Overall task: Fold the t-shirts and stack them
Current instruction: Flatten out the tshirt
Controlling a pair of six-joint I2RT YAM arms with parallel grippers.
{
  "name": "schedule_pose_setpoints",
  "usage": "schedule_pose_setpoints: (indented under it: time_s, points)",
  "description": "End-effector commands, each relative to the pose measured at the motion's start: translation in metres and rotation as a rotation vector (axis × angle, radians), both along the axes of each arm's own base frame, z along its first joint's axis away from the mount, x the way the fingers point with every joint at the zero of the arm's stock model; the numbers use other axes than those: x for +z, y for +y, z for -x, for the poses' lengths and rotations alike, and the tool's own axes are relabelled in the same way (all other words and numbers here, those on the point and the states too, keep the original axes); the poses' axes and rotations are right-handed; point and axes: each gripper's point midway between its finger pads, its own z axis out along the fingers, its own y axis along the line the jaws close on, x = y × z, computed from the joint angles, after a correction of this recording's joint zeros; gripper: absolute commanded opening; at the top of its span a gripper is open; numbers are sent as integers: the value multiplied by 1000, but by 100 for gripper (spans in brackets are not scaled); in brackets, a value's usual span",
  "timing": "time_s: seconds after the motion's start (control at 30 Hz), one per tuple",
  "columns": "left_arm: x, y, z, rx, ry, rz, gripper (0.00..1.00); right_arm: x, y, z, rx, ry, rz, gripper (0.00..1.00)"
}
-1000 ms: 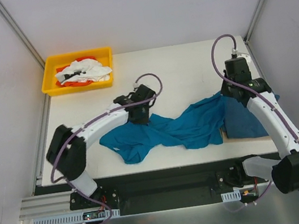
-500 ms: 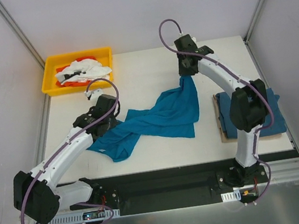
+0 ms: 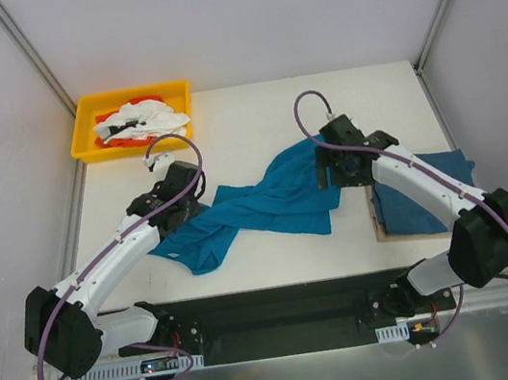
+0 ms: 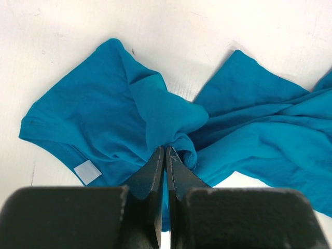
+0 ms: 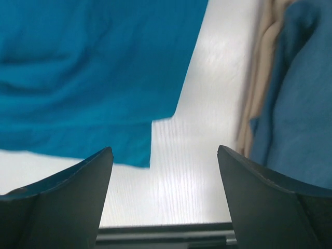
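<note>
The white bench (image 3: 251, 112) now shows the loose t-shirt (image 3: 266, 203) in a new lie. A second ago its right end was draped toward the folded t-shirt (image 3: 404, 212). The right arm has since swung that end to the middle and let go. The cloth now sprawls twisted across the centre, apart from the stack. The right tool (image 5: 165, 155) hangs low over bare bench with jaws wide apart and nothing in them. The left tool (image 4: 164, 150) stays pinched together on a bunched ridge near the shirt's left end. I judge the shirt repositioned but not yet spread flat (folding proper seems still ahead).

The loose shirt is soft matte teal cloth, roped into long creases. The folded one is a flat, duller blue rectangle on a tan board (image 3: 376, 218). The yellow tray (image 3: 126, 92) at the far left holds white and orange cloth. A small pale label (image 4: 86, 172) shows near the hem.
</note>
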Motion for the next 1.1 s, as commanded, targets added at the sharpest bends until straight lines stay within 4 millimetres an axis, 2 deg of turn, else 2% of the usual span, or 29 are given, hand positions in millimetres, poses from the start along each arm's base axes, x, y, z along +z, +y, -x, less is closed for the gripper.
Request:
schedule_pose_setpoints:
  time_s: [0.0,0.07,0.3,0.37,0.6,0.67,0.7,0.83,0.87,0.9,0.97,1.07]
  points:
    - [3,1,-4,17,-30,17,0,-30,35,51,89,134,-142,84]
    - [2,1,-3,16,-28,23,0,-41,34,59,96,166,-98,82]
    - [1,2,-2,27,-43,30,0,-74,58,54,115,244,-72,69]
    - [2,3,-2,33,-47,33,0,-85,61,58,117,287,-58,66]
    - [3,6,2,41,-57,40,0,-108,65,87,118,381,-42,63]
    - [4,5,1,40,-59,45,0,-115,65,92,108,401,-33,57]
    - [4,5,1,39,-60,45,0,-117,65,93,103,402,-31,50]
    - [5,6,1,45,-66,43,0,-124,60,95,72,410,0,32]
    - [6,9,1,52,-73,35,0,-124,59,93,62,403,8,26]
    - [8,10,1,56,-80,37,0,-123,55,92,53,395,27,16]
    - [16,9,-1,55,-103,46,0,-110,55,84,50,353,29,2]
    - [48,9,-6,47,-185,73,0,-62,56,66,85,205,22,1]
